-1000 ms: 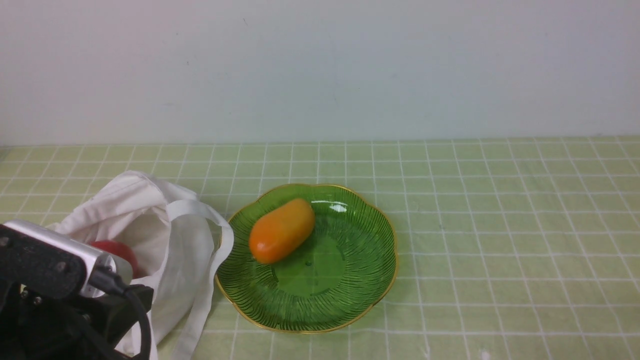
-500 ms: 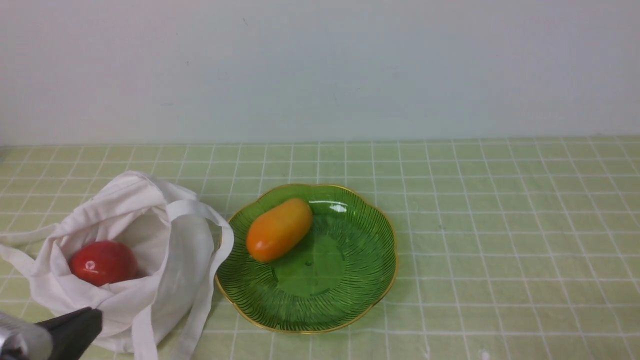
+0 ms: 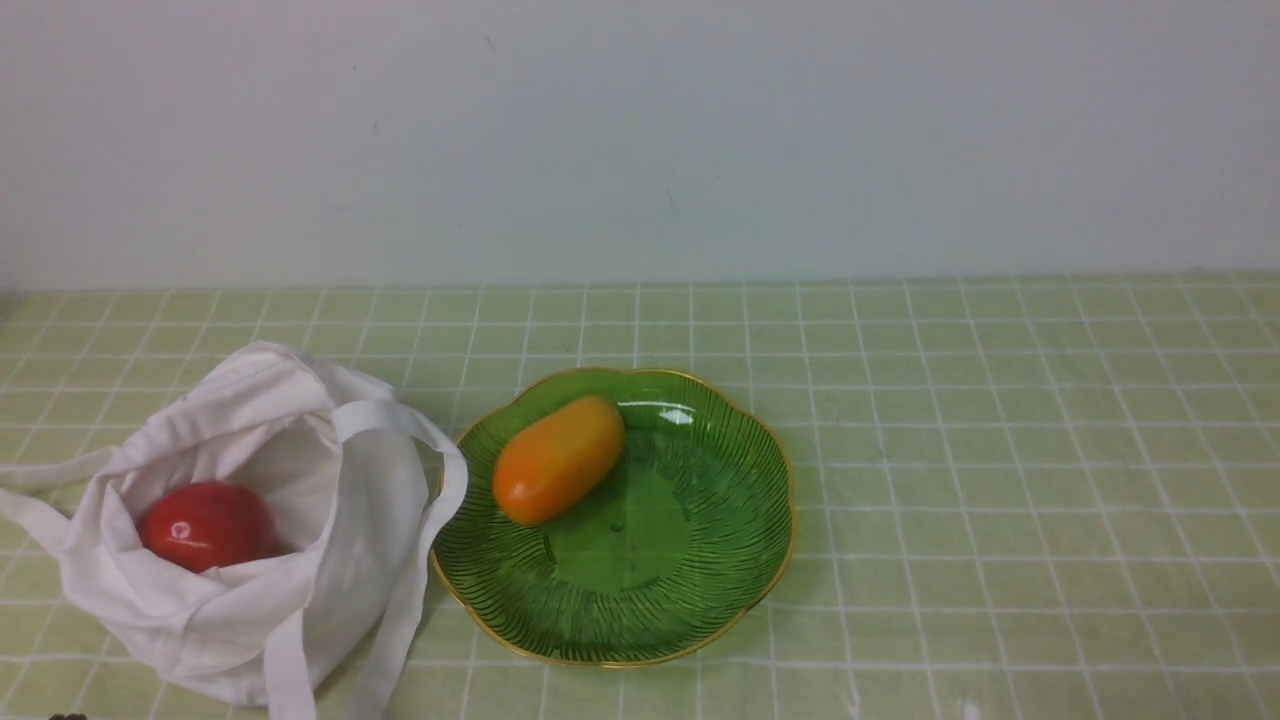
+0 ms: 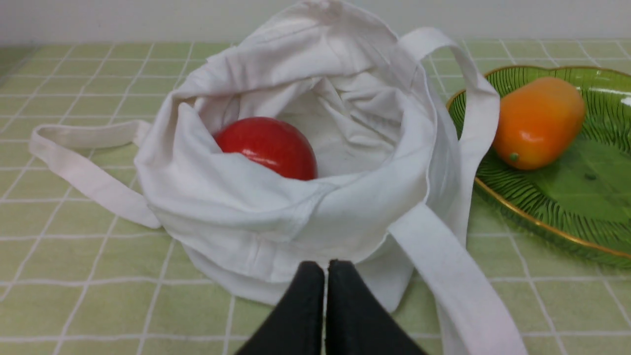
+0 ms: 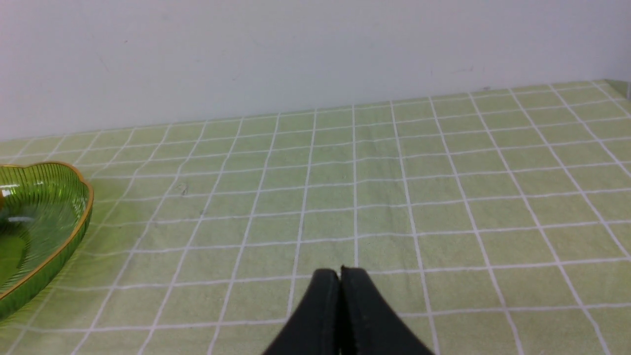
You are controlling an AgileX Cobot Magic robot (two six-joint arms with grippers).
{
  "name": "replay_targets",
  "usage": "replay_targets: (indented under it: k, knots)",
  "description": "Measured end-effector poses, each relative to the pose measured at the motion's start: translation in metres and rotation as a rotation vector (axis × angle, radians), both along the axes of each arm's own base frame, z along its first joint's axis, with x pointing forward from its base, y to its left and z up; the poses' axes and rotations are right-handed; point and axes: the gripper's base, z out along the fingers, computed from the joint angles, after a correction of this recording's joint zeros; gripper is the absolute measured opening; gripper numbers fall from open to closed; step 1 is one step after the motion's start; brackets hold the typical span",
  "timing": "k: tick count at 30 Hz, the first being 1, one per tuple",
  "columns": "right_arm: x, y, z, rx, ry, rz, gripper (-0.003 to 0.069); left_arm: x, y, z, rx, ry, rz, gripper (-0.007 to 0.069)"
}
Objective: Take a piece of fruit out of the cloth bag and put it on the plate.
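Resting pressed together and empty, the left gripper [image 4: 325,266] sat just short of the cloth bag [image 3: 250,560], the right gripper [image 5: 340,274] likewise closed over bare table. Beyond, the piece of fruit [image 3: 558,460] lay on the plate [image 3: 700,600]; the task looked complete, needing no further move.

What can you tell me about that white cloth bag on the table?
The cloth bag is soft, crumpled white fabric, slumped on the green checked tablecloth with its mouth open. A round red fruit sits inside. Its long strap handles trail loose; one loops beside the green plate, at its gold rim. No hand touches it.
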Motion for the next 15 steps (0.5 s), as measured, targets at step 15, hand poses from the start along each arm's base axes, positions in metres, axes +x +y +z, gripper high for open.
replay_targets:
  k: [15]
  knots:
    - [0.0, 0.0, -0.0001, 0.0, 0.001, 0.0, -0.0015, 0.0009, 0.0004, -0.007, 0.012, 0.008, 0.001, -0.0007]
